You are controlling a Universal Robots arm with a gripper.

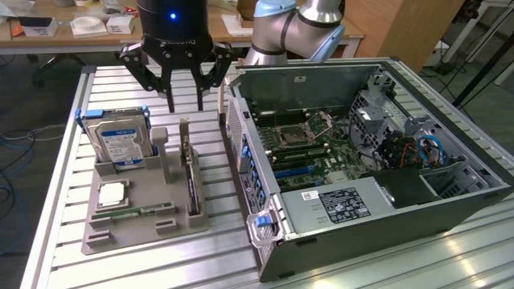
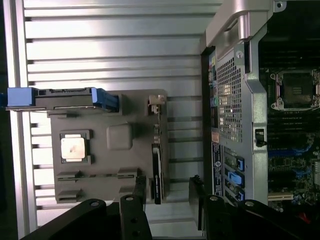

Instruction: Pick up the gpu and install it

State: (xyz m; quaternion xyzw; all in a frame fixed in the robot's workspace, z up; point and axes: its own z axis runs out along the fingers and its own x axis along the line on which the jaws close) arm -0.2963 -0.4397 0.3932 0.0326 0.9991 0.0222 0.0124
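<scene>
gpu (image 1: 191,186): thin card with a dark face, standing on its long edge in a slot of the grey holder tray (image 1: 141,226), directly below the pincer (image 1: 186,106) and well apart from it; not yet lifted. Seen from the wrist camera, the gpu (image 2: 156,172) is edge-on, with one end lying between the lines of the two fingers and closer to one of them. Pincer: fingers spread wide and empty, hanging above the tray and touching nothing. Holder tray: rests on the slatted metal counter (image 1: 161,265) under the pincer. It also carries a hard drive (image 1: 120,141) with a blue-white label, upright on the far side of the gpu from the case, a square processor chip (image 1: 111,192) lying flat, and a narrow green memory stick (image 1: 132,212) lying flat beside it. Computer case (image 1: 353,247): open tower on its side, just beside the tray, lower than the pincer and off to the gpu's side of it. Its motherboard (image 1: 313,144) is exposed, and the blue expansion slots (image 1: 301,171) appear vacant as far as can be made out. Task status: nothing of the task is complete. The card has been neither grasped nor raised, and no card sits in the case, so both pick-up and installation remain outstanding. The pincer's place over the card suggests an approach to the grasp.
</scene>
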